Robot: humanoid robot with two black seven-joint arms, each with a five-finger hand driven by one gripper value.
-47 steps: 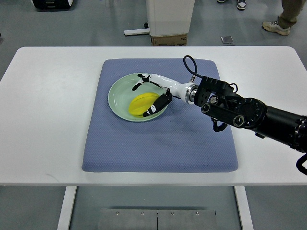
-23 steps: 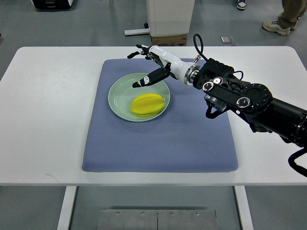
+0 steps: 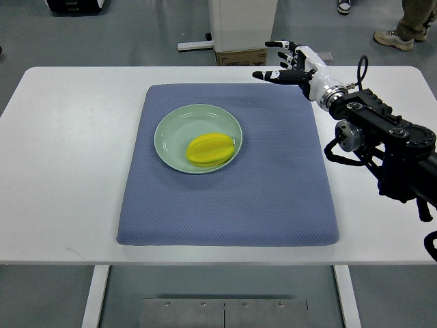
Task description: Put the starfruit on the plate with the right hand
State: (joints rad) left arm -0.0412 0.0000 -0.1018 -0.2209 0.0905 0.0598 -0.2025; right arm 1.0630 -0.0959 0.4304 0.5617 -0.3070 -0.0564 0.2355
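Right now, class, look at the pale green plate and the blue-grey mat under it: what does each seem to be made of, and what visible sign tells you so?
The round pale green plate looks like glazed ceramic or hard plastic: smooth, even surface with a soft sheen; which of the two cannot be told. The blue-grey rectangular mat looks like padded fabric or foam: matte, finely dotted weave, rounded thick edges.

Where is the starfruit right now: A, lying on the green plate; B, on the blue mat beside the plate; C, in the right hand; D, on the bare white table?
A: the starfruit lies on the green plate, while the right hand is empty above the mat's far corner.
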